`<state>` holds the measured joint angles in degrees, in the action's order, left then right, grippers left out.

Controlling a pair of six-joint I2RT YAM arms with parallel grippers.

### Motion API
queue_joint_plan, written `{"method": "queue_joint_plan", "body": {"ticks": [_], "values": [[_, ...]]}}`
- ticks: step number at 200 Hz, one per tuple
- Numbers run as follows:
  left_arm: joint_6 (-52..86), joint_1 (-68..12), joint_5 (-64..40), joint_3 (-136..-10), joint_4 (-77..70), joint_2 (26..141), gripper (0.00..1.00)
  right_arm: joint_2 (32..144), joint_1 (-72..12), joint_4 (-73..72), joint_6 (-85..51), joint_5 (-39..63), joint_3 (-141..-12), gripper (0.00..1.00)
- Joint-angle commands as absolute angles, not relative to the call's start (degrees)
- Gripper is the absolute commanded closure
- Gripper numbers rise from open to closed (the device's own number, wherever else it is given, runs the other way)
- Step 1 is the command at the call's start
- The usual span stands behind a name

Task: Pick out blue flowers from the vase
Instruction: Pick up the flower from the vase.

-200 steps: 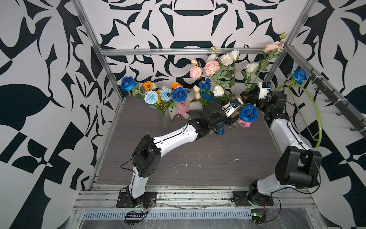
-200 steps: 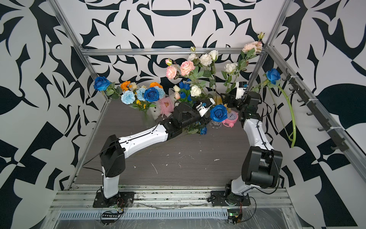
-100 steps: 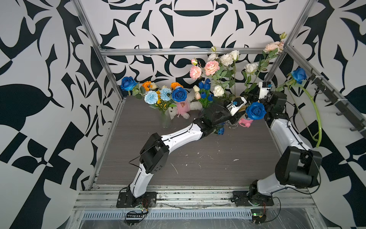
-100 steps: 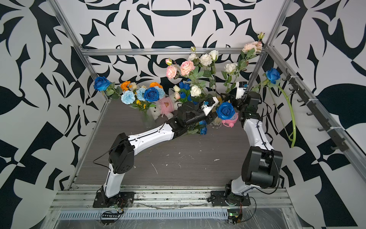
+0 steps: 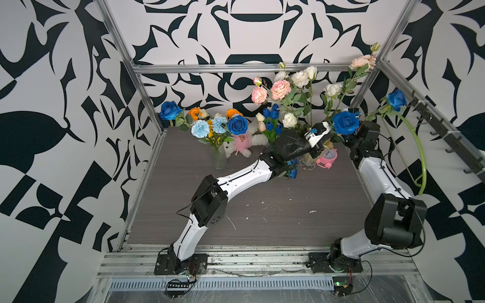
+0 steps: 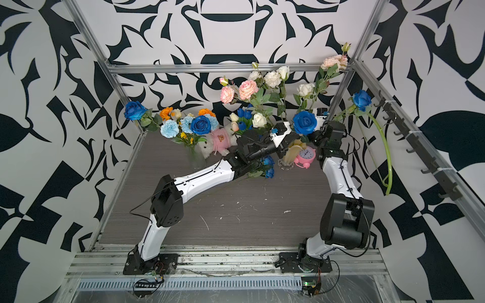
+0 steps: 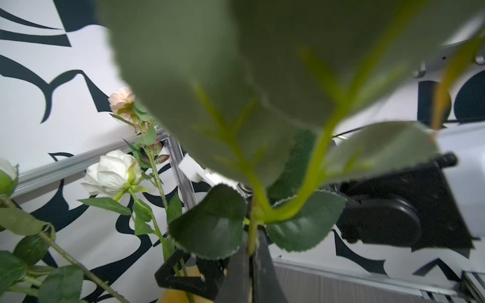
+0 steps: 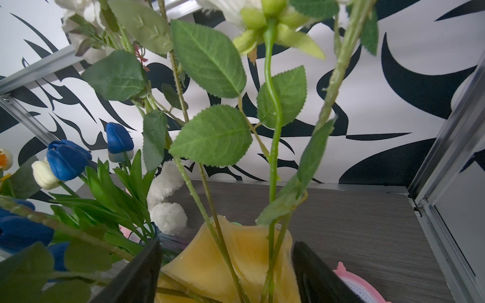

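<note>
**Left fingers clamped on a blue rose stem at the yellow vase**

Reading from the scene's left: the corner blue rose leans at the back. Beside it a glass vase carries pale-blue carnations and the bouquet blue rose among orange marigolds. Next stand the dark-blue tulips in their own bunch. Nothing grips any of these.

At centre, my left gripper is fully closed. Its fingers pinch a green stem just under a leaf fork. I judge this stem to belong to the held blue rose, whose head sits just beyond the gripper in both top views (leaves fill most of the left wrist view, so the head is hidden there).

The right gripper is spread wide, one finger either side of the yellow vase. Neither grips its wall, so it is not yet a steadying hold. White rose stems stand in the vase.

Far right, the rail blue rose hangs by the side rail, clear of any vase.

Handling: I expect a light, springy stem, likely wire-cored, and a fabric head that crushes easily. Take the bare stem low, never the bloom. The leaves may snag neighbouring stems, so I would draw it straight up.
</note>
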<state>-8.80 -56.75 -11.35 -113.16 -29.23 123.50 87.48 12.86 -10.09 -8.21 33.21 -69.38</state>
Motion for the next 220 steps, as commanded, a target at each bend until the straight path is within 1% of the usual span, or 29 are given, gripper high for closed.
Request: {"method": "queue_joint_plan", "body": {"ticks": [1,27,61,152,193,220], "values": [[-8.96,-56.69,-12.38,-116.24,-29.34,123.84,1.0,86.57,12.57,-11.67,-8.4,33.6,-71.21,0.22],[-10.2,-56.67,-13.27,-118.21,-26.53,122.86,1.0,86.31,12.57,-11.7,-8.17,33.49,-70.79,0.22],[-13.45,-56.6,-13.51,-120.94,-18.35,119.23,1.0,86.46,12.56,-11.77,-8.09,33.4,-71.23,0.22],[-19.68,-56.07,-16.31,-121.39,3.19,99.49,1.0,86.5,12.57,-10.73,-6.62,31.55,-72.75,0.22],[-20.74,-56.07,-13.65,-124.89,19.2,94.08,1.0,85.28,12.57,-10.75,-6.5,30.97,-73.12,0.23],[-22.42,-56.07,-8.78,-125.11,25.96,90.53,1.0,85.43,12.57,-12.15,-8.15,31.55,-73.45,0.29]]}}
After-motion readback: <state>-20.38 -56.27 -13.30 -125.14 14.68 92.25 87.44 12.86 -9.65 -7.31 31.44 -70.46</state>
